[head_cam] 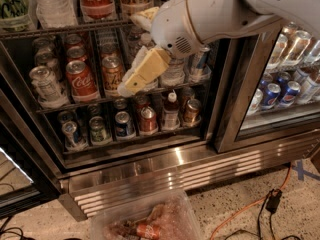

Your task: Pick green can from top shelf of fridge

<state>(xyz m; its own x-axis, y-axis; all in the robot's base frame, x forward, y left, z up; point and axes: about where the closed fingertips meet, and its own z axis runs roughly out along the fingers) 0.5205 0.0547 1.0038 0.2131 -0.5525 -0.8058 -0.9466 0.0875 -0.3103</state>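
The green can (12, 5) stands at the far left of the top shelf (60, 30) of the fridge (150, 159); its top is cut off by the picture's edge. My gripper (132, 54) hangs on the white arm that comes in from the upper right. It is open and empty, in front of the middle rack's bottles, well to the right of the green can and lower than it. One tan finger (142, 74) points down-left.
Red Coca-Cola cans (80, 79) and water bottles fill the middle rack, and short cans (122, 123) the lowest. A glass door (280, 84) with blue cans behind it stands on the right. A plastic bin (145, 221) and an orange cable (250, 206) lie on the floor.
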